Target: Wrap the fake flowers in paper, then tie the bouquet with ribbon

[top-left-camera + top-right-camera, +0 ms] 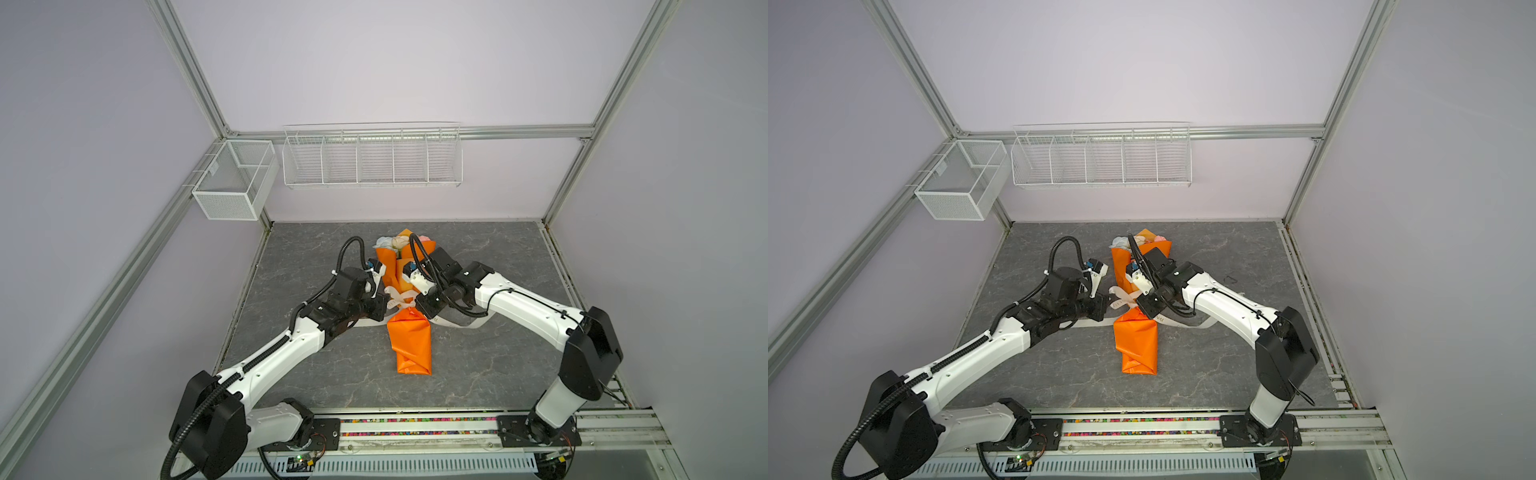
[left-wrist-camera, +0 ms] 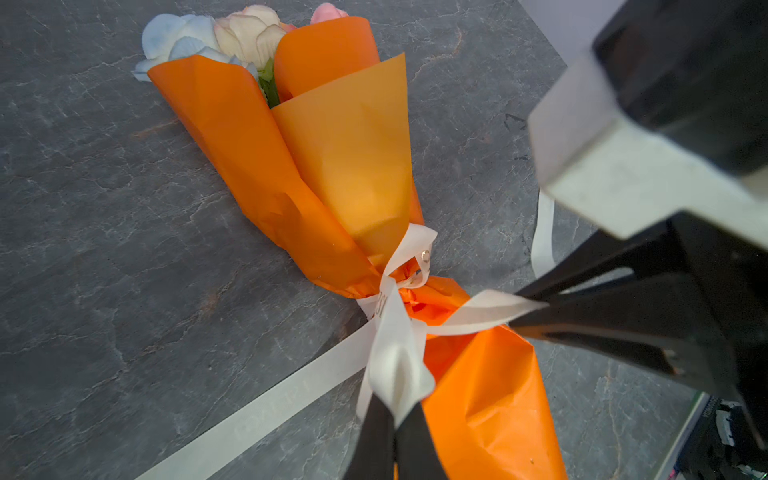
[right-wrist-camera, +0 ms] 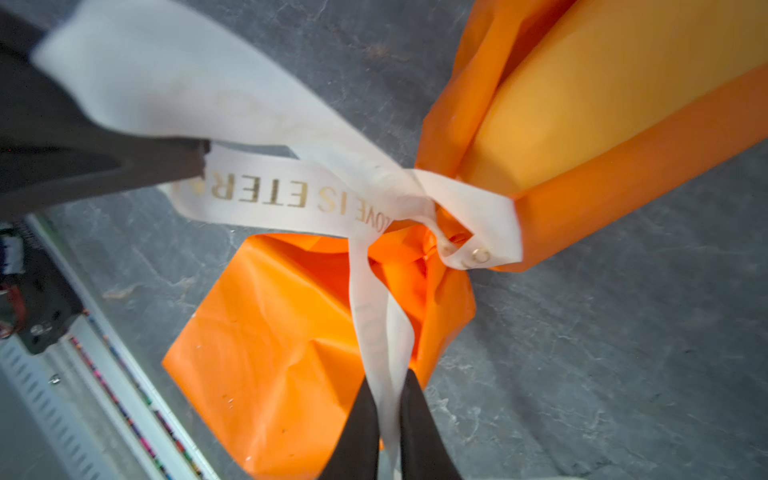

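Left side: the left gripper (image 1: 381,308) sits low over the desk (image 1: 478,374), just left of the narrow waist of the bouquet (image 1: 409,345). In its wrist view the two black fingers (image 2: 374,440) are pressed together on a bunched fold of the cream ribbon (image 2: 397,357), with only ribbon between them. A flat ribbon tail runs from the knot across the desk under the left arm. Centre: the bouquet lies flat on the desk, directly between the two grippers. Its pale blooms (image 2: 249,33) point toward the far wall, and the folded stem end of the orange paper (image 1: 411,361) points toward the robot's base. The ribbon is wound round the waist and knotted there, tight against the paper, with gold lettering on one strand. The knot sits between the gripper tips in both top views. Whether either gripper touches the paper cannot be told. Right side: the right gripper (image 1: 420,306) is just right of the waist and over the edge of the wrap. In its wrist view the fingers (image 3: 419,432) pinch a thin doubled strand of ribbon that leads straight up to the knot. A second ribbon tail lies on the desk beneath the right arm. Both arms reach inward so that the tips nearly meet over the knot.
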Action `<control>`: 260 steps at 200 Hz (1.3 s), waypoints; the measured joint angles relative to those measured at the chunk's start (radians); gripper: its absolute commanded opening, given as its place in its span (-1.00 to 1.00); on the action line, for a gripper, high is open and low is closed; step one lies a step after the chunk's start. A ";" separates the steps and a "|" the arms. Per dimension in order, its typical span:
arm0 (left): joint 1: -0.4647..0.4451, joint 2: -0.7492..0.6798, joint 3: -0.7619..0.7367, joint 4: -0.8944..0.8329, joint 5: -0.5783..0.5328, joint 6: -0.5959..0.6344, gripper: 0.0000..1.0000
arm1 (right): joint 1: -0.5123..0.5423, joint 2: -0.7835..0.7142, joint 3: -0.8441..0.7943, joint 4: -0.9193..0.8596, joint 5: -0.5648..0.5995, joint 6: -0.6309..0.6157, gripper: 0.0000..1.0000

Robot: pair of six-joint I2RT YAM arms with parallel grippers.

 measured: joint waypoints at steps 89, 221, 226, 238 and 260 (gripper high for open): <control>0.000 -0.033 -0.047 -0.014 0.003 -0.001 -1.00 | 0.019 0.032 -0.100 -0.001 -0.089 0.140 -0.24; 0.000 -0.068 -0.069 -0.023 -0.005 -0.013 -1.00 | 0.019 -0.049 -0.180 0.015 -0.116 0.134 -0.86; 0.000 -0.071 -0.071 -0.023 -0.008 -0.013 -1.00 | 0.019 -0.049 -0.180 0.016 -0.116 0.138 -0.86; 0.000 -0.082 -0.080 -0.023 -0.016 -0.017 -1.00 | 0.019 -0.049 -0.180 0.018 -0.113 0.140 -0.86; 0.000 -0.092 -0.093 -0.024 -0.019 -0.021 -1.00 | 0.019 -0.050 -0.180 0.027 -0.112 0.144 -0.86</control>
